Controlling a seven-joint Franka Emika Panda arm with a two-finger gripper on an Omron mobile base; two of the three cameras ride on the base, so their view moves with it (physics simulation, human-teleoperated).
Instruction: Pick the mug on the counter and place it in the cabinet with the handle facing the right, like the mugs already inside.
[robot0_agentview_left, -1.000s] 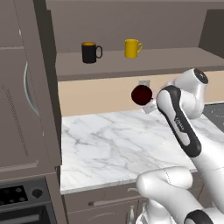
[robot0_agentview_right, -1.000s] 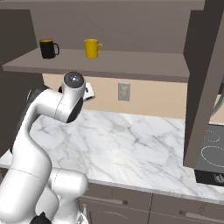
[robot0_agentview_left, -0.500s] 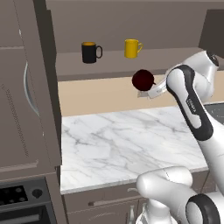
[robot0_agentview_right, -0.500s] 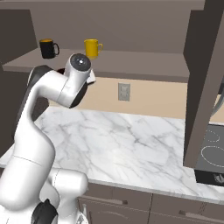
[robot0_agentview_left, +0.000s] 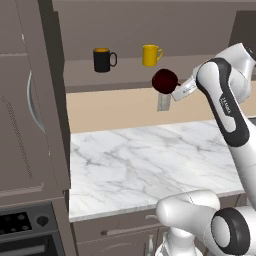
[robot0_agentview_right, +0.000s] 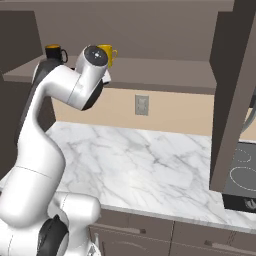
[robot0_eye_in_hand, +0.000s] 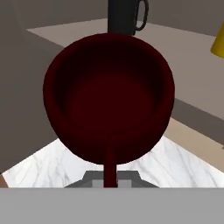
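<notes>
Holding the mug (robot0_agentview_left: 164, 80) in my claw (robot0_agentview_left: 176, 88) — the maroon body hangs off the tip, well above the counter (robot0_agentview_left: 150, 160) and level with the front edge of the cabinet (robot0_agentview_left: 125, 75) shelf. My fingers are in plain view, pinching the handle, with the mug riding in mid-air. In the hand view the handle (robot0_eye_in_hand: 110, 168) runs from the mug's rim straight back toward me, along my reach. That is what the placing turns on, I think: the handle must end up pointing right, like those of the black mug (robot0_agentview_left: 103, 59) and the yellow mug (robot0_agentview_left: 150, 55). Both stand beyond and above my claw — the yellow one nearer, the black further left.
</notes>
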